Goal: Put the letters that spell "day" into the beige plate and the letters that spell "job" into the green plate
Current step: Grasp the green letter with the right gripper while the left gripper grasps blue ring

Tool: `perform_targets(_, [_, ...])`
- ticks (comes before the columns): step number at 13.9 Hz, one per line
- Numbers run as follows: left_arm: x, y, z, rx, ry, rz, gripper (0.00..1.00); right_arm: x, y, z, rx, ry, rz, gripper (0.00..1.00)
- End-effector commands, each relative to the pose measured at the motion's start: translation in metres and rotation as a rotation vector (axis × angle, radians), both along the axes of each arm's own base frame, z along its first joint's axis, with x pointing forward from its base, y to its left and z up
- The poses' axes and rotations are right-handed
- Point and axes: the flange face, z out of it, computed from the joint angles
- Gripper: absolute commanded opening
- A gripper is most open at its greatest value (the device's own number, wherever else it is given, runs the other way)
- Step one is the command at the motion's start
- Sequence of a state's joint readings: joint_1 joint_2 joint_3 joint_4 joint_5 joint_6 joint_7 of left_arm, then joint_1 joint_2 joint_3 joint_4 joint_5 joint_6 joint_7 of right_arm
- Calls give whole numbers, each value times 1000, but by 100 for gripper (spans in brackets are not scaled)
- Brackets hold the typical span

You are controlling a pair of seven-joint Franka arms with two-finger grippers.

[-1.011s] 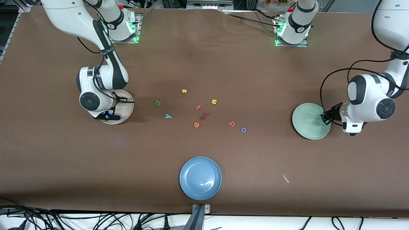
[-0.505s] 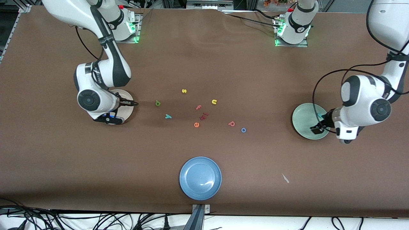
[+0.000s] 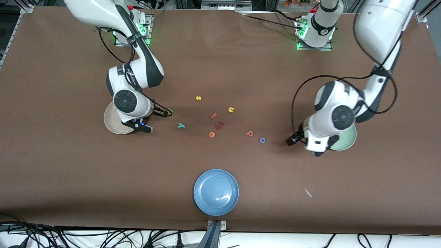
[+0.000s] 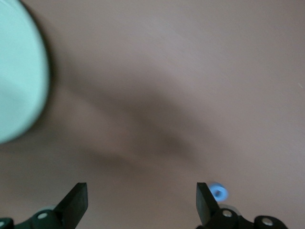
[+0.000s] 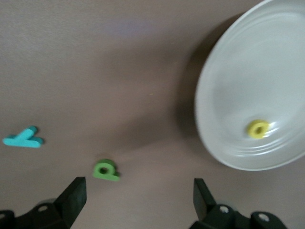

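Both arms had just left their plates empty-handed. The right gripper point(image 3: 165, 113), jaws apart, had swung off the round cream-beige plate point(image 3: 111, 122) at middle left of the front view — the small yellow toy d point(image 5: 259, 129) lay in it — and hung over the green a point(image 5: 106, 170), the teal y point(image 3: 181, 125) just past it. The left gripper point(image 3: 291, 141), also spread, had come off the pale mint-green plate point(image 3: 346, 143) at middle right toward the blue ring o point(image 3: 262, 140) and pinkish-red b point(image 3: 249, 133). One letter per plate seemed delivered, though the j was hidden.

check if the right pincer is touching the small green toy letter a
Apart. The right wrist view shows the green letter a lying on bare brown table ahead of the open right pincer, clear of both fingertips.
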State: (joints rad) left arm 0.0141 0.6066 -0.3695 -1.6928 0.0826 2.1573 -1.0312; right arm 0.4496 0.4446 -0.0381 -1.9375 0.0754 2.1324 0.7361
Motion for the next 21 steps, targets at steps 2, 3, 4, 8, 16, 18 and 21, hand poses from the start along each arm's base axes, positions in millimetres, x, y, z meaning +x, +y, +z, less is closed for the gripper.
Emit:
perform_targets(2, [18, -51, -42, -9, 16, -6, 100, -22, 24, -20, 25, -76, -79, 99])
perform_targets(3, [21, -58, -47, -10, 15, -1, 100, -25, 22, -26, 25, -81, -81, 97])
perform_targets(4, [23, -68, -51, -12, 10, -9, 100, -27, 21, -30, 25, -87, -96, 94])
perform_targets(8, [17, -93, -78, 27, 14, -23, 95, -42, 27, -51, 23, -137, -187, 88])
perform_targets(16, [15, -93, -94, 45, 32, 13, 38, -51, 27, -60, 8, -125, -221, 65])
perform_targets(18, [16, -92, -93, 45, 30, 13, 10, -53, 29, -65, 2, -124, -231, 55])
perform_targets(21, [21, -86, -75, 44, 16, 19, 0, -52, 29, -64, 2, -124, -231, 35])
